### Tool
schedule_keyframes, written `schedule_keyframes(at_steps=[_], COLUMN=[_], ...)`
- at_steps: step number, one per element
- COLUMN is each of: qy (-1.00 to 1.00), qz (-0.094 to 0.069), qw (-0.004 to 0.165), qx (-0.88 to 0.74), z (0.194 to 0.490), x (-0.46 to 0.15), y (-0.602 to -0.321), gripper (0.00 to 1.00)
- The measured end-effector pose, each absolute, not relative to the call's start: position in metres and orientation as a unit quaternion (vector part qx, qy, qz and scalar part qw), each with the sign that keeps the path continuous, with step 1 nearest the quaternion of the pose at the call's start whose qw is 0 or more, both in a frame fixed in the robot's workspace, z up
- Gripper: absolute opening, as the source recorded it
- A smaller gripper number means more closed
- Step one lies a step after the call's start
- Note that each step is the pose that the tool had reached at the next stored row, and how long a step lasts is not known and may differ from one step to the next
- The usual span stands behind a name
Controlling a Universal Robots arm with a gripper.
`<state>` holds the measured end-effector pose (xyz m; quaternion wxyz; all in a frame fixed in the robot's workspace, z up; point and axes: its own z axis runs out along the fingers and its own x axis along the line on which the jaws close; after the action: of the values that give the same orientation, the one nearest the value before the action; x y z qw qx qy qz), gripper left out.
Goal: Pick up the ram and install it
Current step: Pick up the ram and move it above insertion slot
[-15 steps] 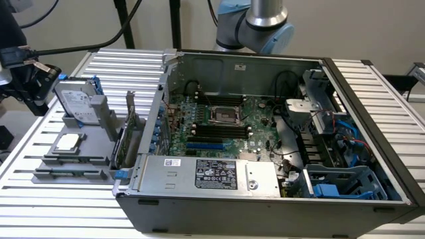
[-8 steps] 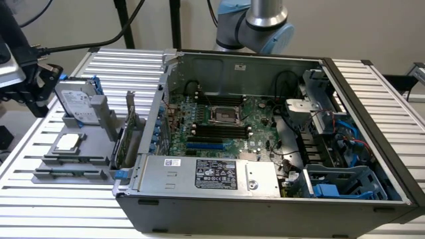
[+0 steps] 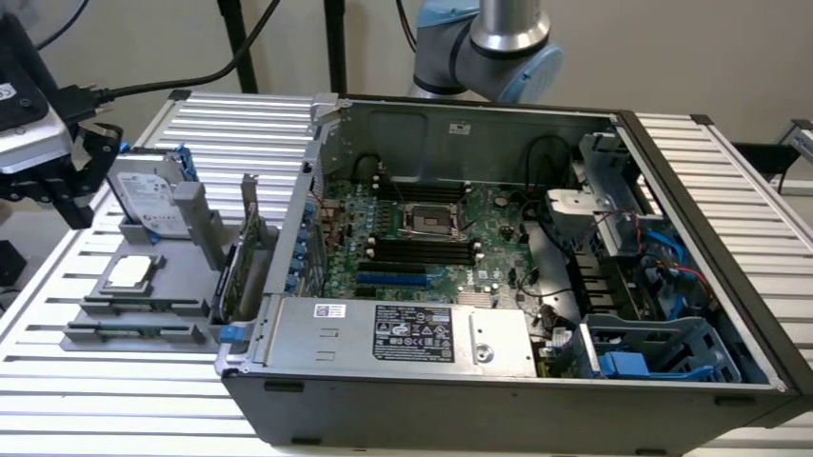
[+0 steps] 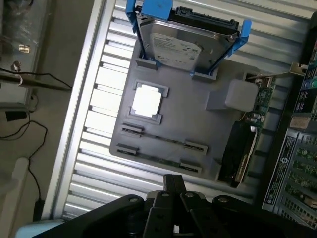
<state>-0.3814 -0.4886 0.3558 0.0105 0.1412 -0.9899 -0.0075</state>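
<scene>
The ram (image 3: 131, 329) (image 4: 157, 160) is a thin dark-green stick standing on its long edge in the front slot of a grey holder (image 3: 95, 309) (image 4: 188, 119) on the slatted table, at the exterior view's left. My gripper (image 3: 74, 205) (image 4: 174, 182) hangs above the table beyond the holder's far left corner, clear of the ram. Its fingers are shut with nothing between them. The open computer case (image 3: 508, 381) lies at the exterior view's right, with dark memory slots (image 3: 420, 252) on its green motherboard.
On the holder a hard drive (image 3: 144, 195) (image 4: 185, 44) in blue rails stands upright, a square silver processor (image 3: 131, 273) (image 4: 147, 101) lies flat, and a green expansion card (image 3: 244, 252) (image 4: 250, 139) stands beside the case wall. A power supply (image 3: 394, 333) fills the case front.
</scene>
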Motion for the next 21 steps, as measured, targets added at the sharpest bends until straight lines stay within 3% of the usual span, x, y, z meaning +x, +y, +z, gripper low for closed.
schedule_keyframes(at_steps=[21], qy=[-0.945], qz=[-0.005], qw=[0.012], qx=[0.326], z=[0.3463], x=[-0.3814], y=[-0.4886], gripper=[0.11])
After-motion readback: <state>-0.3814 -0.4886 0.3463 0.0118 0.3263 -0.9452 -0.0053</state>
